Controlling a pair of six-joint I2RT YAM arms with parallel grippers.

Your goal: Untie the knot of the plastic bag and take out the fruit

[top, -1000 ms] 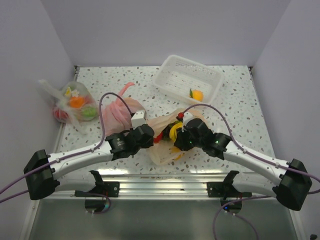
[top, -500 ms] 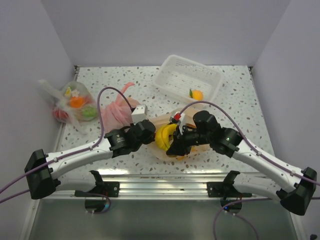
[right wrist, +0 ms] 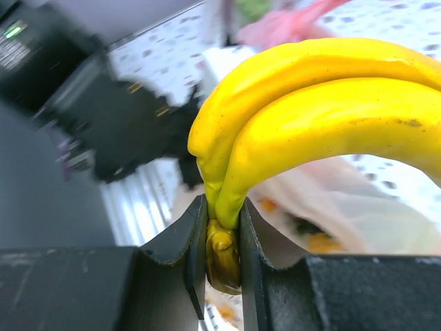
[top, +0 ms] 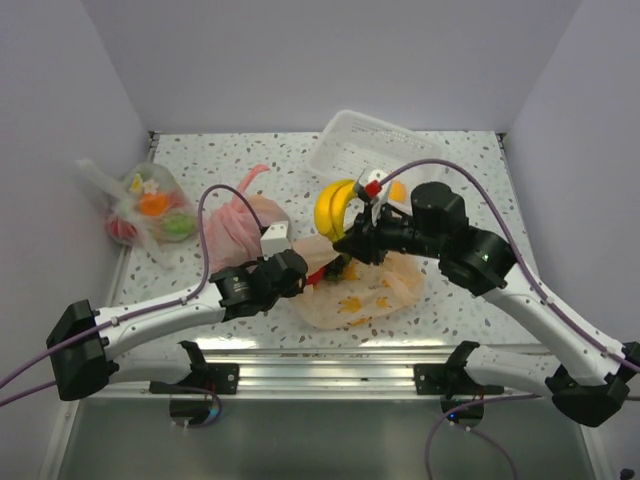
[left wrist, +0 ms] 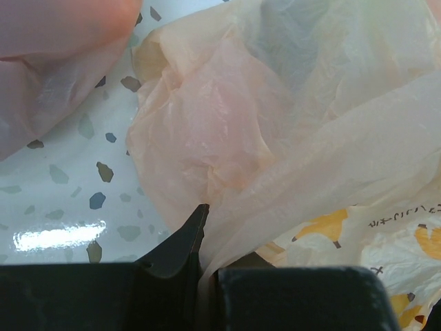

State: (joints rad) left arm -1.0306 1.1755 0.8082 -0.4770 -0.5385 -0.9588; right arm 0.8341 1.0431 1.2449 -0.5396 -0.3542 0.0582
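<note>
The right claw (right wrist: 222,231) held the banana (right wrist: 331,103) by its stem above the plastic bag (top: 372,290); the left claw (left wrist: 207,241) pinched its film.

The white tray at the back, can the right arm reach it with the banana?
Probably yes. The right gripper holds the banana out of the plastic bag, and the tray lies just behind it with nothing standing between them.

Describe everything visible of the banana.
The banana is a bright yellow, glossy, plastic-looking bunch of two curved fruits joined at a brownish stem. The right gripper pinches that stem and holds the bunch in the air, clear of the plastic bag, with the fruits arching upward. Nothing else seems to touch it.
</note>
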